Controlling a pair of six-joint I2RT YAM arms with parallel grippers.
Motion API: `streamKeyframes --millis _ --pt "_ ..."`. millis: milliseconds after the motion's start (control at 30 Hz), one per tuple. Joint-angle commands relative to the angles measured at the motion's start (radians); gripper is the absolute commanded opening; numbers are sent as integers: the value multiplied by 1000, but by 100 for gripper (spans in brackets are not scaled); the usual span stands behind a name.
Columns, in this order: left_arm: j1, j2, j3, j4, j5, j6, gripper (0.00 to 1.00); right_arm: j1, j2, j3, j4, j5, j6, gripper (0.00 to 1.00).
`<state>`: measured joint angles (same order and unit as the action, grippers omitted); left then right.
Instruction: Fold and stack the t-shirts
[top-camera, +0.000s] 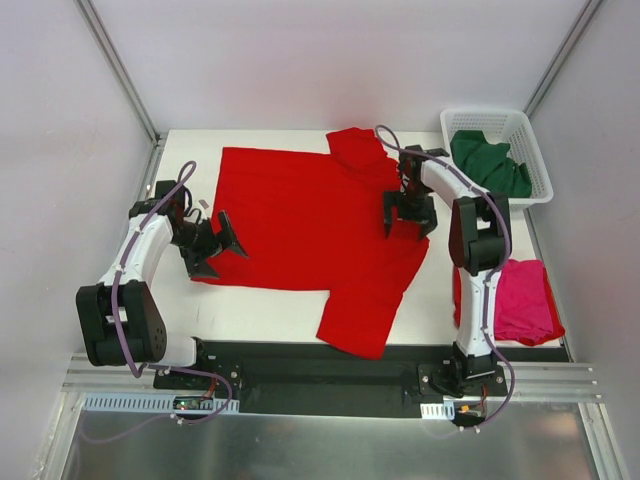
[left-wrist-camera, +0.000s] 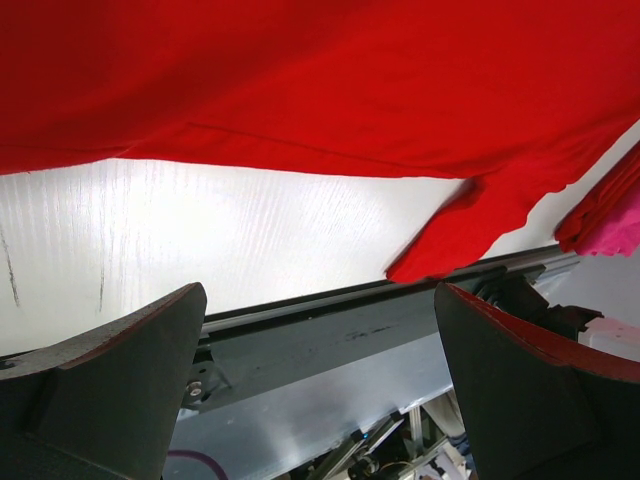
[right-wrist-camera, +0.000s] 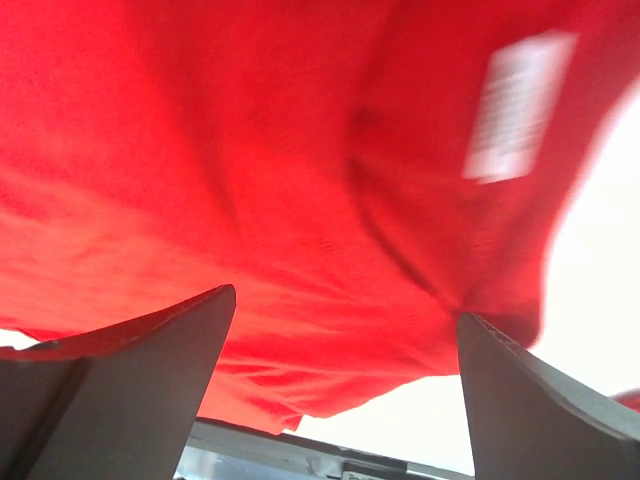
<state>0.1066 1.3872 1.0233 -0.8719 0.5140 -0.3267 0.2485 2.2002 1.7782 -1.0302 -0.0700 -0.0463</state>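
Hovering at the red shirt (top-camera: 300, 230), both jaws wide, gripping nothing.
Its hem lies just ahead of my left gripper (top-camera: 218, 250), its label (right-wrist-camera: 515, 105) ahead of my right gripper (top-camera: 410, 222).

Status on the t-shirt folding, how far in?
Done: magenta-pink cotton t-shirt lies folded by the right arm's base, atop red fabric. In hand: bright red cotton t-shirt spread flat, unfolded; left gripper at its edge, right gripper over it, jaws open. Left: dark green t-shirt crumpled in the white plastic lattice basket.
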Motion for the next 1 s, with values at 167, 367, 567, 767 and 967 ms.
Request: streamKeyframes --millis 167,367,567,767,967 --pt "5 -17 -9 -18 1 2 99 -51 13 223 -119 -8 -1 96" --pt "5 -22 -11 -19 3 8 99 -46 7 289 -48 -89 11 96" --pt "5 -36 -28 -19 -2 6 99 -46 99 355 -42 -198 26 96" --pt "7 -53 -28 -22 3 2 100 -46 173 369 -74 -255 43 96" --pt "7 -31 -15 -27 3 0 99 -48 234 431 -116 -258 43 96"
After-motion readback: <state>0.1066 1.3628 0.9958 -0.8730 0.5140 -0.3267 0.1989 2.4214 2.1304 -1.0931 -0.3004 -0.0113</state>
